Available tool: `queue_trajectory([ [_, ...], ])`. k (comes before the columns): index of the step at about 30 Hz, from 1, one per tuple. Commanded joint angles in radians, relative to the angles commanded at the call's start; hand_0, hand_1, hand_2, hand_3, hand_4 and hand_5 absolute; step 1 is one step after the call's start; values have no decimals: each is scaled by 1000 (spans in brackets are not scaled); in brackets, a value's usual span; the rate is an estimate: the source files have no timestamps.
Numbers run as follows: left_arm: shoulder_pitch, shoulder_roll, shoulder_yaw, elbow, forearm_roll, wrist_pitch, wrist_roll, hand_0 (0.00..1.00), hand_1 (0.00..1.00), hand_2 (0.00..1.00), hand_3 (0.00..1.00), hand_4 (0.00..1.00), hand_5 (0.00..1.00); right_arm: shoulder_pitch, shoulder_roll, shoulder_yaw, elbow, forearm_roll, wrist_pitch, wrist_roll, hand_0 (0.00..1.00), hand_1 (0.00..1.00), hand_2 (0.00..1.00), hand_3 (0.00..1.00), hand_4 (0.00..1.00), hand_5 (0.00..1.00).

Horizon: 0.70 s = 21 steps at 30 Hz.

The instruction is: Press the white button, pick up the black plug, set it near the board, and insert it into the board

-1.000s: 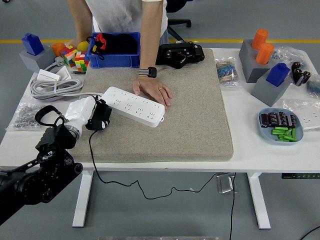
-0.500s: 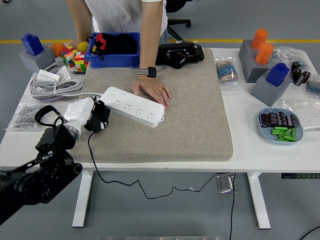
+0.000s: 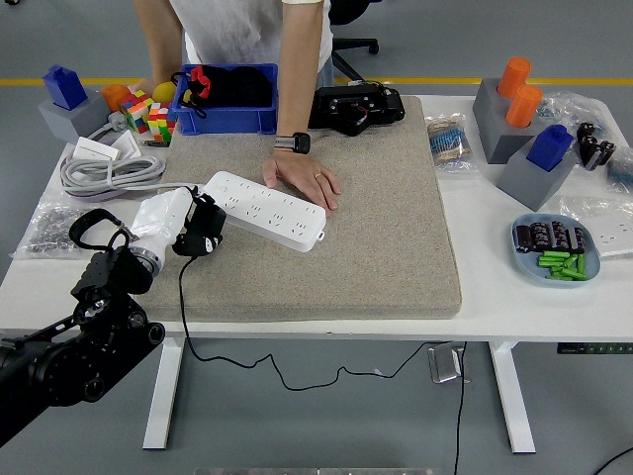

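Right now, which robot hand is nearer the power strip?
Left. The left hand, holding the black plug, sits right at the power strip's left end. The right hand is out of view.

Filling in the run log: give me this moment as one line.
left hand: shut on black plug | plug: beside power strip, not inserted | person's hand: steadying strip | right hand: unseen

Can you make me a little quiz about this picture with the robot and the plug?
1. True or false: the left hand holds the black plug.
2. What rests on the white power strip? A a person's hand, B a cube, C a bowl.
3. What colour is the bin at the table's far edge?

Key: 1 true. 2 A. 3 blue.
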Motion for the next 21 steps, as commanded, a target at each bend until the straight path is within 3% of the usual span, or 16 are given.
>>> queue_trajectory([
  [13, -9, 14, -17, -51, 14, -3, 6, 220, 232, 268, 395, 543, 2, 0, -1, 2, 0, 1, -3, 5, 775, 646, 652, 608, 667, 436],
  [21, -34, 2, 0, -37, 12, 4, 2, 224, 227, 269, 393, 543, 2, 0, 0, -2, 0, 3, -3, 5, 775, 645, 652, 609, 665, 434],
])
